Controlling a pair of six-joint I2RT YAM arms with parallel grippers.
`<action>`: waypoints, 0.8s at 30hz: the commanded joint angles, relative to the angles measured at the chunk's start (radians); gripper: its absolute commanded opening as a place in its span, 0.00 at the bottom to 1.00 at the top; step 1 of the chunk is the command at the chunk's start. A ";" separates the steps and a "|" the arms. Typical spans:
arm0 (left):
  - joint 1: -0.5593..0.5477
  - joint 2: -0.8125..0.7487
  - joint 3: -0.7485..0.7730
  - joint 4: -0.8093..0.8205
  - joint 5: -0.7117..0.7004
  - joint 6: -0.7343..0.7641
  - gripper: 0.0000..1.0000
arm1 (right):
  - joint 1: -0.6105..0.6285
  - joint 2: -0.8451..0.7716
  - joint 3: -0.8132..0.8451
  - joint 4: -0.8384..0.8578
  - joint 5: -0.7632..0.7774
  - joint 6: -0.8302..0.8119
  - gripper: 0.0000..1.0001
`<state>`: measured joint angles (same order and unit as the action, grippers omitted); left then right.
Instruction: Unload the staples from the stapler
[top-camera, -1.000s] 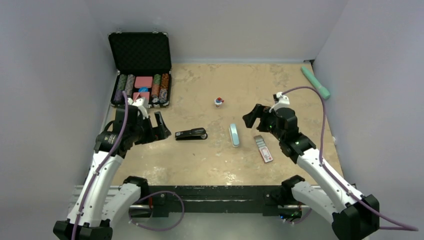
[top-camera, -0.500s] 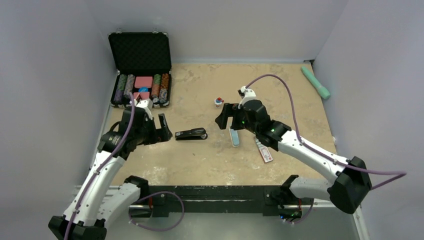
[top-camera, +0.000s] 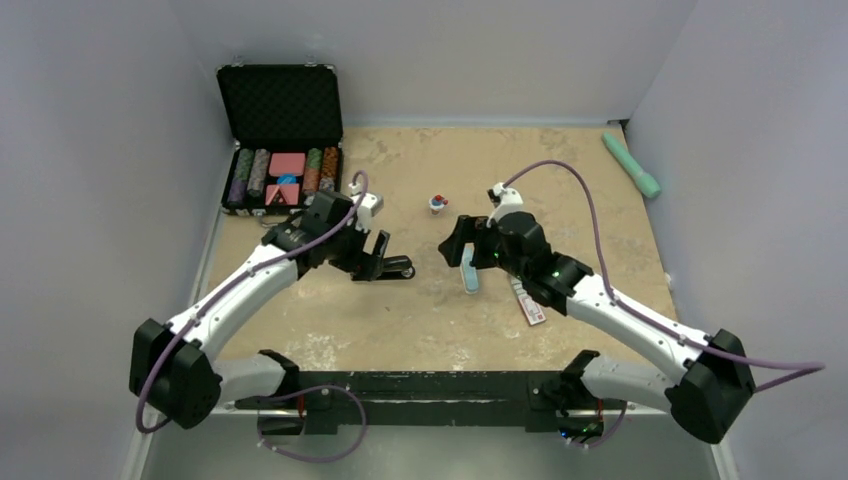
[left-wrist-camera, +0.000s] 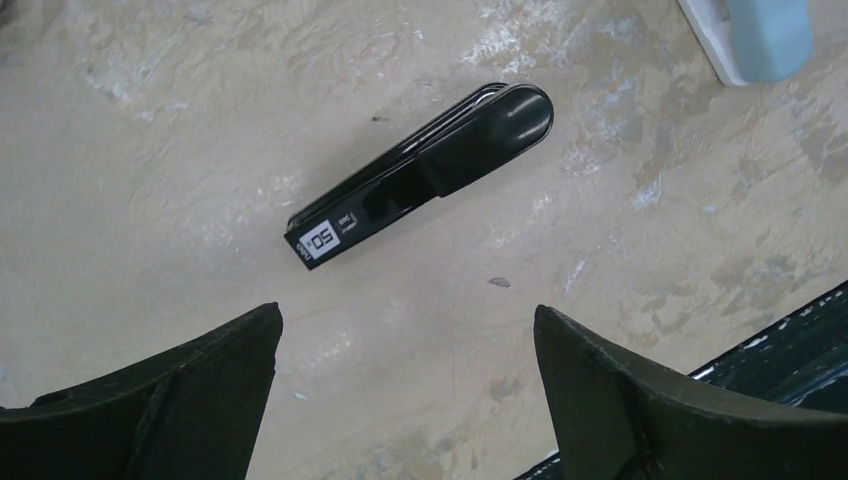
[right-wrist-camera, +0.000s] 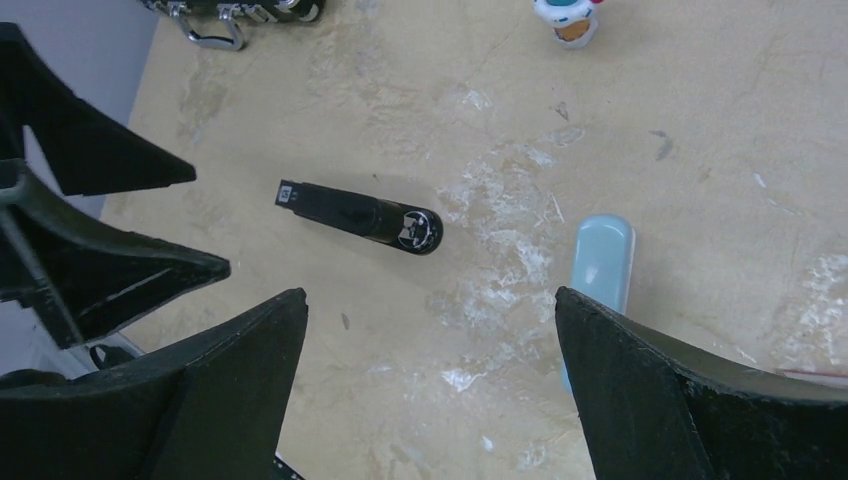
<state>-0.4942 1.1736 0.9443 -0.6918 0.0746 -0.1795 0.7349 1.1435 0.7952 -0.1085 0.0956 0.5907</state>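
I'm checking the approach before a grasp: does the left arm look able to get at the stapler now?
Probably yes. The left gripper hovers open just above the stapler, which lies with nothing on or against it; the pale blue bar and right gripper are off to one side.

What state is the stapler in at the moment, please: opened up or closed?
Closed: the stapler lies with its top arm flat against its base, no gap visible.

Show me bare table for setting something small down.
Bare: the near strip between the slim black stapler and the table's front edge, and the far stretch between the small red-and-white toy and the long green bar. Crowded: around the stapler, where the left gripper and right gripper hover open.
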 joint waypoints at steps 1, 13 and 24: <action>-0.006 0.092 0.057 0.125 0.125 0.266 0.99 | -0.025 -0.104 -0.069 0.035 0.036 0.039 0.99; -0.027 0.362 0.191 0.092 0.243 0.532 0.95 | -0.036 -0.188 -0.119 0.033 -0.013 0.050 0.99; -0.035 0.511 0.250 0.083 0.331 0.550 0.78 | -0.036 -0.213 -0.153 0.038 -0.042 0.057 0.99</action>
<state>-0.5194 1.6752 1.1370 -0.6071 0.3450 0.3370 0.6998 0.9592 0.6464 -0.0967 0.0605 0.6357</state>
